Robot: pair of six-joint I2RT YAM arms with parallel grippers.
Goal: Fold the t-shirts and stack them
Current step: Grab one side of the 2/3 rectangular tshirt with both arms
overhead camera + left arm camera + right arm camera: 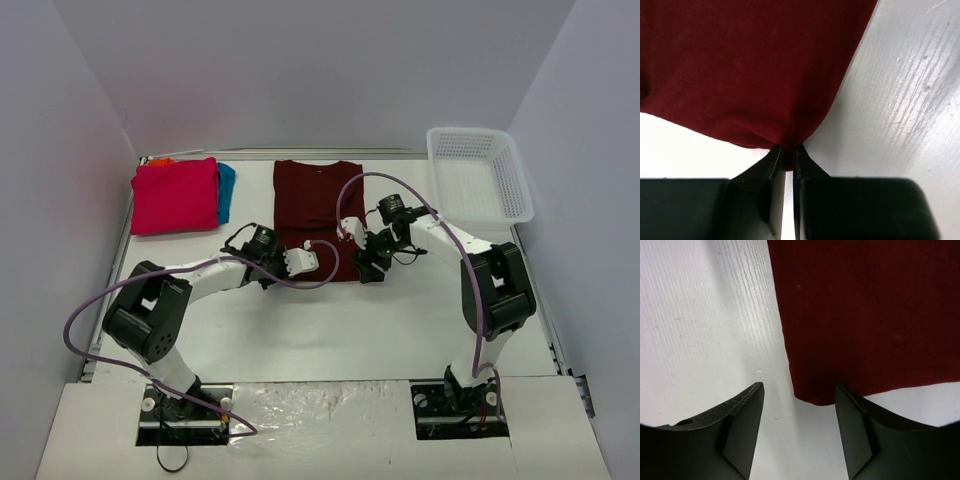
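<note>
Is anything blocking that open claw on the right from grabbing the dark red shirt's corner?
Nothing visible does. The right gripper is open right at the maroon shirt's corner, with only the table beneath. The left gripper pinches another corner.

We see bright, even light from overhead — shadows on the white table (400, 320) are faint and soft. Glare ripples on the glossy mounting board (320, 410) and streaks the table in the left wrist view. The maroon t-shirt (750, 70) reads dark, nearly textureless; close to both wrist lenses, things blur.
</note>
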